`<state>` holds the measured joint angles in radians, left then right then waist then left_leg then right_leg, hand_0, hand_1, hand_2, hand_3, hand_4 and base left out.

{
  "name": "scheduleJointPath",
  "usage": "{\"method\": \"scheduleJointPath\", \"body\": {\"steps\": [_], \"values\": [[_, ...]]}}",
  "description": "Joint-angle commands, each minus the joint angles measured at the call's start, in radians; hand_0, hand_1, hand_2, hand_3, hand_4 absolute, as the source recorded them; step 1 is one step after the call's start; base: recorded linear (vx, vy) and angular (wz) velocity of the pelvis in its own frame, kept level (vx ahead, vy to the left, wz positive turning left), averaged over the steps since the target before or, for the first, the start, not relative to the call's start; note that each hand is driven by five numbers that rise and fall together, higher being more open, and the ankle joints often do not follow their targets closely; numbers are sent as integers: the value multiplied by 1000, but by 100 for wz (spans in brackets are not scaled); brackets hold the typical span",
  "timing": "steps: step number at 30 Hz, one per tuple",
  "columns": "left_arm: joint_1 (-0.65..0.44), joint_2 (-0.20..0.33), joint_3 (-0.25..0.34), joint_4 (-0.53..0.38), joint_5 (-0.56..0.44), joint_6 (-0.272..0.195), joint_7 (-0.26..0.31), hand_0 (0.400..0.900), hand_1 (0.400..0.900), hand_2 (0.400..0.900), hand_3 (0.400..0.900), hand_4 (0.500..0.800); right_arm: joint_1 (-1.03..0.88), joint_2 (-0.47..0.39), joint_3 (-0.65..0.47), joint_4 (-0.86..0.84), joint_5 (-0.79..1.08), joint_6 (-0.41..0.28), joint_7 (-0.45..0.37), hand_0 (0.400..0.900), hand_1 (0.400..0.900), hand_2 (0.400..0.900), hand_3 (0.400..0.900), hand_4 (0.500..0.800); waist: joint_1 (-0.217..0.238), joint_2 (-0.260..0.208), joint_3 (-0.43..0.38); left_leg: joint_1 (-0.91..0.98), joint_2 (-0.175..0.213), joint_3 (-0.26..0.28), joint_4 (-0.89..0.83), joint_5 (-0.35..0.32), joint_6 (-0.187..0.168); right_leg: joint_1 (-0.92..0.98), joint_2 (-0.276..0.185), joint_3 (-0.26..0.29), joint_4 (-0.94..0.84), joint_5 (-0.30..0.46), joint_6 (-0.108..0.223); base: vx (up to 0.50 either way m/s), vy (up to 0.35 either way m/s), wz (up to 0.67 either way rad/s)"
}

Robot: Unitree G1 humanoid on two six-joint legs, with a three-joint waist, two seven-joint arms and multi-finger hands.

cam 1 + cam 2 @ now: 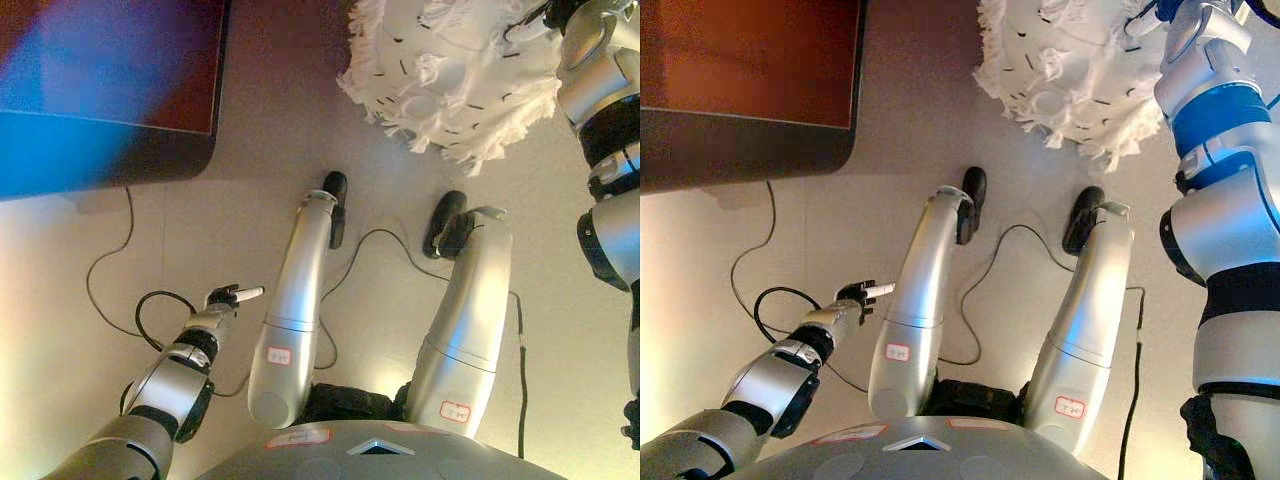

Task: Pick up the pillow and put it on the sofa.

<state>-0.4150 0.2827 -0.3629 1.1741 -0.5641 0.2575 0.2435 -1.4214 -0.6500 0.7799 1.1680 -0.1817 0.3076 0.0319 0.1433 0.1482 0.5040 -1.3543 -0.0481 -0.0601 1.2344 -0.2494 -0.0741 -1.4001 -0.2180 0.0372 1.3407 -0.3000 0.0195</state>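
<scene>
The pillow (450, 70) is white and shaggy with small dark flecks, and it shows at the top right, above the floor. My right arm rises along the right edge, and my right hand (558, 12) is at the pillow's upper right edge, against the fringe. Its fingers are hidden by the pillow and cut off by the view's top. My left hand (226, 297) hangs low at the lower left, empty, with relaxed fingers and one white tip pointing right. The dark brown sofa (740, 90) fills the top left.
The floor (260, 130) is pale beige. The sofa's rounded front edge (830, 160) runs across the upper left, with a strip of floor between it and the pillow.
</scene>
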Motion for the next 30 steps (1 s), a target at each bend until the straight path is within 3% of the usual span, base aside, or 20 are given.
{"method": "scheduleJointPath", "body": {"steps": [1, 7, 13, 16, 23, 30], "values": [[82, 50, 4, 30, 11, -9, 9, 900, 900, 900, 900, 800, 10, 6, 21, -46, 57, -66, 46, 400, 400, 400, 400, 500, -1, 49, 16, 46, 13, 11, -67, 28, 48, 52, -17, 8, -153, 89, -15, -8, -32, -1], [93, 64, 3, 14, 25, -31, -4, 900, 900, 900, 900, 800, 19, -18, 10, -44, 62, -93, 40, 400, 400, 400, 400, 500, 3, 45, 16, 56, 22, 5, -32, 8, 51, 72, -22, -2, -135, 75, -20, -10, -51, 1], [106, 77, 5, 4, 3, -40, 17, 900, 900, 900, 900, 800, 30, -31, 3, -39, 78, -107, 23, 400, 400, 400, 400, 500, 10, 38, 16, 93, 36, -8, -42, 6, 57, 117, -19, -19, -139, 63, -32, -7, -45, -2], [117, 88, 16, 4, 14, -52, 2, 900, 900, 900, 900, 800, 47, -37, -4, -42, 82, -122, 50, 400, 400, 400, 400, 500, 13, 31, 16, 131, 49, -12, -59, 9, 55, 162, -17, -31, -152, 61, -33, 4, -50, -2], [136, 89, 18, 3, 3, -95, -36, 900, 900, 900, 900, 800, 88, -52, -24, -57, 110, -226, 64, 400, 400, 400, 400, 500, 10, 4, 16, 351, 95, 4, -271, 56, 39, 381, -16, -61, -332, 106, -9, -15, -20, -6], [138, 115, 32, -22, 83, -61, -63, 900, 900, 900, 900, 800, 186, -99, -89, -167, 149, -249, 126, 400, 400, 400, 400, 500, 10, -59, -11, 622, 100, 18, -471, 85, 31, 660, -44, -133, -549, 152, 21, 69, -78, 2]]}}
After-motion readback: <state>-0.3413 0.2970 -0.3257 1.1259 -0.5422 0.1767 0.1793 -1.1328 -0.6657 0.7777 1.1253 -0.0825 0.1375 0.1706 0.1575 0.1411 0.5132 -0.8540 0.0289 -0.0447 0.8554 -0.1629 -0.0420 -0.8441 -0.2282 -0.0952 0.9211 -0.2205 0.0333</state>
